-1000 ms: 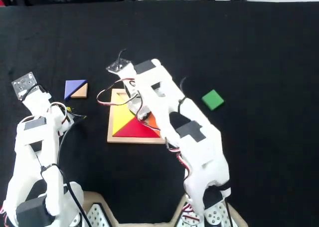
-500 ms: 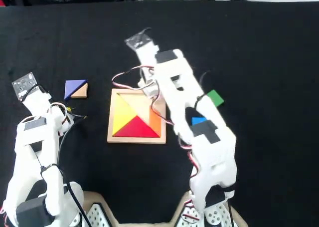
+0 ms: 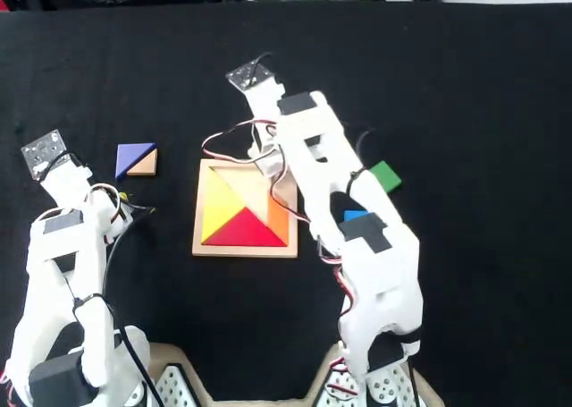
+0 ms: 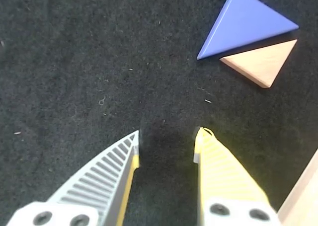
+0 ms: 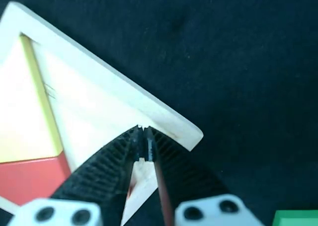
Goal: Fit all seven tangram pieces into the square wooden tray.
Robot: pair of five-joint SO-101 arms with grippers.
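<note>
White arms (image 3: 63, 246) bear black blocks and looping cables (image 3: 207, 144); left gripper (image 4: 166, 136) yellow-ribbed, right gripper (image 5: 142, 131) black-ribbed.

— Where's the left gripper (image 4: 167, 134)?
— Left of the tray (image 3: 241, 251), pointing down, jaws apart.
— And the right gripper (image 5: 142, 131)?
— Over the tray's far right corner, jaws pressed together, its arm stretched forward.

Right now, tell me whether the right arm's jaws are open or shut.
Shut. In the right wrist view the right gripper has its jaws touching at the tips, nothing between them.
</note>
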